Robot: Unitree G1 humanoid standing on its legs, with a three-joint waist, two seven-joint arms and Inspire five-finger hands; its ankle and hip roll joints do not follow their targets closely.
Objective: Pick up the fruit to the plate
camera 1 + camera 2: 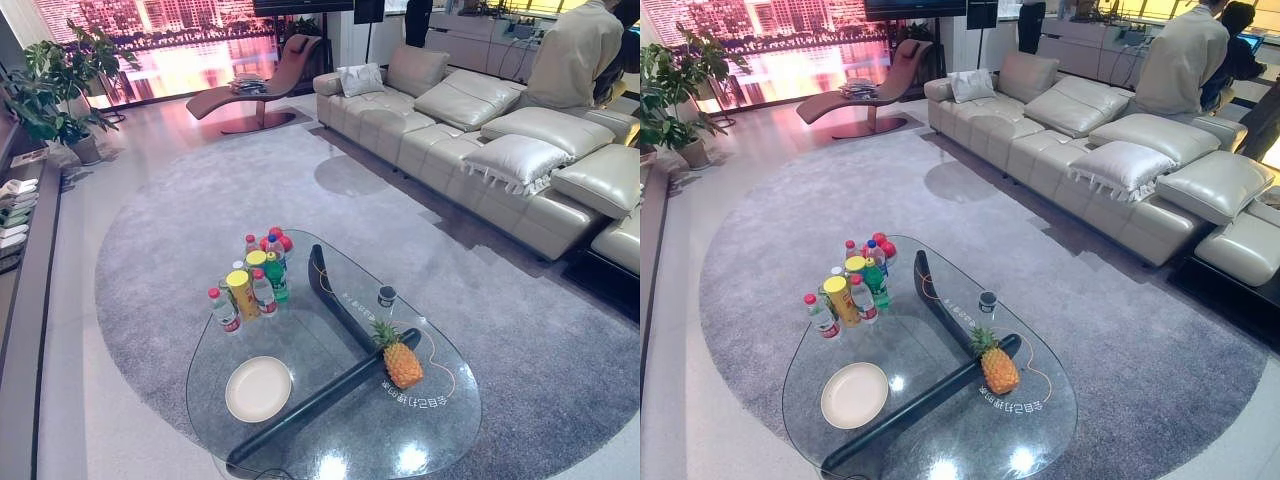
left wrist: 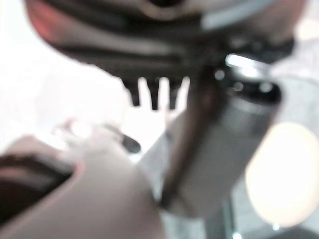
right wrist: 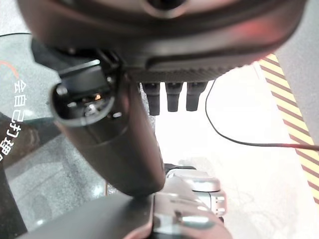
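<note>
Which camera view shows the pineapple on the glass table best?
The left eye view: the pineapple lies whole and unobstructed on the glass table, to the right of the white plate. The right eye view shows it just as whole. The two wrist views give no look at the fruit.

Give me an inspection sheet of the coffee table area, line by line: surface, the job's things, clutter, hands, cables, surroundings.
Surface: glass coffee table with a dark crossed base under it, standing on a grey round rug.
Job's things: pineapple lying on its side on the table's right part; white plate on the left part, nothing on it; the two are apart.
Clutter: bottles and a yellow can clustered at the far left; a small dark cup near the middle.
Hands: left hand and right hand show close up in their wrist views; holding nothing that can be seen.
Cables: nothing seen on the table.
Surroundings: beige sofa with cushions, lounge chair, potted plant, a person behind the sofa.
</note>
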